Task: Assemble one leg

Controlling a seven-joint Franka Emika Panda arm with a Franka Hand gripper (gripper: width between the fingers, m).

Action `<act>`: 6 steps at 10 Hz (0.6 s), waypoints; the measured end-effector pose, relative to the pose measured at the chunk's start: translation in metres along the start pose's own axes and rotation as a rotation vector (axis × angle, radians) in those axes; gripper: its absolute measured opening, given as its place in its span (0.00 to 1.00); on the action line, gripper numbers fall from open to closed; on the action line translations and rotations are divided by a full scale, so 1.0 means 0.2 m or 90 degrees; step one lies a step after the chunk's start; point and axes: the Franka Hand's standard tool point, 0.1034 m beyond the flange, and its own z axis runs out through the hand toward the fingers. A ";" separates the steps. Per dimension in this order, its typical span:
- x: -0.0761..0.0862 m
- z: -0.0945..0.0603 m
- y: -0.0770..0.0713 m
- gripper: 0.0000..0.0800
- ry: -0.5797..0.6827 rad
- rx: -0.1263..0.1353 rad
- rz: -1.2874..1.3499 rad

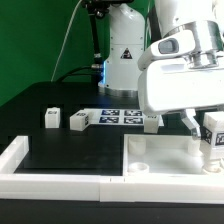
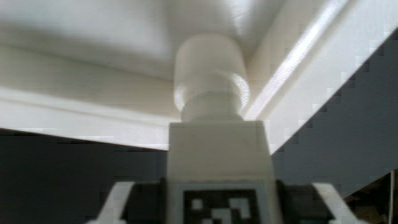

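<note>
My gripper (image 1: 205, 133) is shut on a leg (image 1: 212, 137), a white blocky peg with a marker tag, at the exterior view's right. It hangs just over the large flat white panel (image 1: 160, 152). In the wrist view the leg (image 2: 221, 150) sits between my fingers (image 2: 125, 205) with its tag facing the camera. Its round peg end (image 2: 214, 70) points at the panel's round corner socket. Three more legs lie on the black table: two at the left (image 1: 52, 118) (image 1: 80, 121) and one by the panel's far edge (image 1: 152, 122).
The marker board (image 1: 118, 116) lies on the table behind the panel. A low white wall (image 1: 50, 172) borders the table's front and left. The robot's base (image 1: 122, 50) stands at the back.
</note>
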 end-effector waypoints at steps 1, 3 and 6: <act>0.00 0.01 0.00 0.36 0.000 0.000 0.001; -0.03 0.03 0.00 0.36 -0.004 0.001 0.003; -0.04 0.04 0.00 0.36 0.001 -0.001 0.004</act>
